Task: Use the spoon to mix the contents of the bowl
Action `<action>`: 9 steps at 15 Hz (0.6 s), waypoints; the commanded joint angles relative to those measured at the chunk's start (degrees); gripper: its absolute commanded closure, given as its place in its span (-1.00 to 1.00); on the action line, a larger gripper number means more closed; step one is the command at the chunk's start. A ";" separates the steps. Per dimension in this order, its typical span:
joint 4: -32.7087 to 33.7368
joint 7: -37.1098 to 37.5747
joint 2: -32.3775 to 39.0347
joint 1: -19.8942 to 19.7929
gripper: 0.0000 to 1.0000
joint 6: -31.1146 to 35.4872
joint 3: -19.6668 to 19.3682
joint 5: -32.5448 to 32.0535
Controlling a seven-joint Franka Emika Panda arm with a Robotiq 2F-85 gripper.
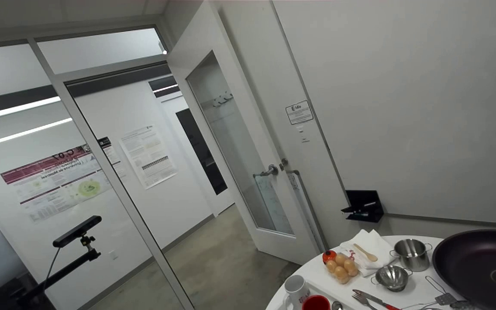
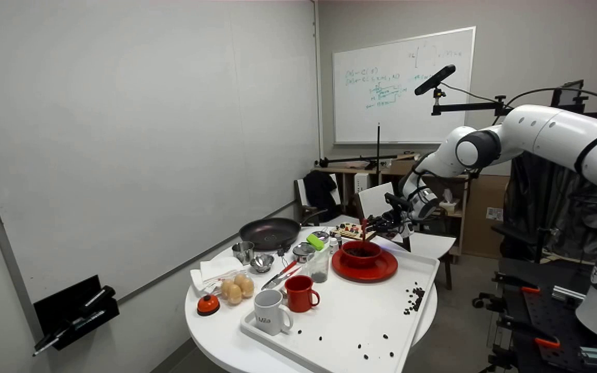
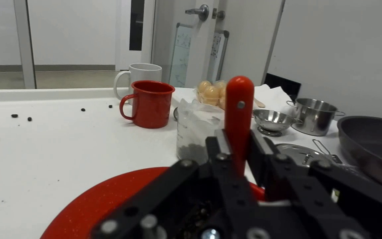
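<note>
Item: one red-handled spoon [image 3: 239, 96], near upright, lower end down in the red bowl (its head is out of our sight; we take "spoon" from the task sentence).
Item: one Robotiq gripper [image 3: 241, 142], narrowed onto the spoon's handle, a finger on either side.
Item: one red bowl [image 2: 361, 262], set on a red plate [image 2: 387, 266], which lies on a white tray [image 2: 350, 311]. Contents: dark beans [image 2: 359, 252], coffee by their look.
Step in hand, as we judge it: the mixing. We do best with slow, small circles inside the rim, the head low but not pressed hard; we see nothing bracing the bowl, and it may slide.
Item: loose beans [image 2: 419, 294], heaped and scattered on the tray; wide sweeps would likely add more.
Item: one translucent measuring cup [image 3: 191, 139], near the plate; we should steer clear of it.
</note>
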 commanded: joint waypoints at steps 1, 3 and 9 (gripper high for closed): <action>1.09 1.00 1.84 -2.19 0.86 -0.06 0.54 1.96; -0.38 -0.06 1.03 -2.46 0.87 -0.79 0.69 1.48; -1.37 -0.98 -0.35 0.80 0.87 -2.41 1.55 -0.44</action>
